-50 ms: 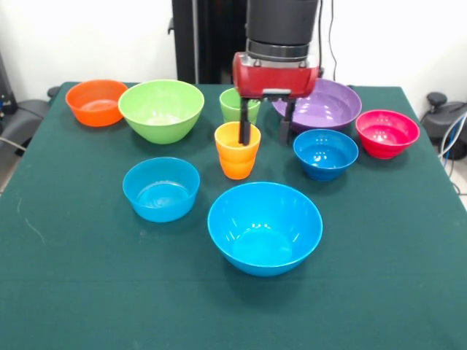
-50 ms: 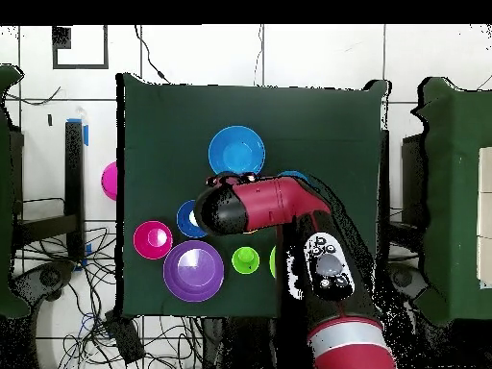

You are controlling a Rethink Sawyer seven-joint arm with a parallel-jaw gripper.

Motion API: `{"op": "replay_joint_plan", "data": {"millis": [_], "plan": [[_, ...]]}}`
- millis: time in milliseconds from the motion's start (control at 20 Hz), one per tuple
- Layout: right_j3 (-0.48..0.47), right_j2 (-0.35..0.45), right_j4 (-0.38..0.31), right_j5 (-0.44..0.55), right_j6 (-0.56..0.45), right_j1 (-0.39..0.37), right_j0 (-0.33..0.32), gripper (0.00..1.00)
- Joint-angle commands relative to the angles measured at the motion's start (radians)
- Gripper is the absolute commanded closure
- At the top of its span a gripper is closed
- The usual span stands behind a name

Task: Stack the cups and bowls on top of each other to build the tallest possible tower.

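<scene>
The orange-yellow cup (image 1: 237,154) stands upright mid-table, with the light green cup (image 1: 235,104) just behind it. My gripper (image 1: 265,130) is open and hangs over the orange-yellow cup's right rim. One finger (image 1: 244,131) is above the cup's mouth, the other is outside to the right. Round about sit the bowls: large blue (image 1: 264,227), lime green (image 1: 161,109), purple (image 1: 325,103), two small blue (image 1: 160,189) (image 1: 325,153), orange (image 1: 95,102) and pink-red (image 1: 387,133). Nothing is stacked. In the overhead view the arm (image 2: 264,207) hides the gripper and the orange-yellow cup.
The green-clothed table (image 1: 80,292) has bare cloth along its front edge. Seen from overhead, the large blue bowl (image 2: 236,152), pink-red bowl (image 2: 152,239), purple bowl (image 2: 193,270) and light green cup (image 2: 246,259) lie around the arm. Cables and chairs surround the table.
</scene>
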Motion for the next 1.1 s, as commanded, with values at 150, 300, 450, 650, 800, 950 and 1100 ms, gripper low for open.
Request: {"op": "replay_joint_plan", "data": {"millis": [150, 300, 450, 650, 800, 950, 1100], "plan": [[0.077, 0.048, -0.106, -0.033, -0.054, 0.095, -0.045, 0.0], [0.084, 0.05, -0.118, -0.047, -0.045, 0.111, -0.056, 0.0], [0.101, 0.049, -0.124, -0.052, -0.03, 0.11, -0.064, 0.0], [0.122, 0.039, -0.131, -0.069, -0.004, 0.106, -0.066, 0.0], [0.13, 0.035, -0.127, -0.07, 0.014, 0.111, -0.064, 0.0], [0.141, 0.034, -0.117, -0.068, 0.036, 0.106, -0.053, 0.0], [0.163, 0.027, -0.103, -0.06, 0.055, 0.084, -0.041, 0.0]]}}
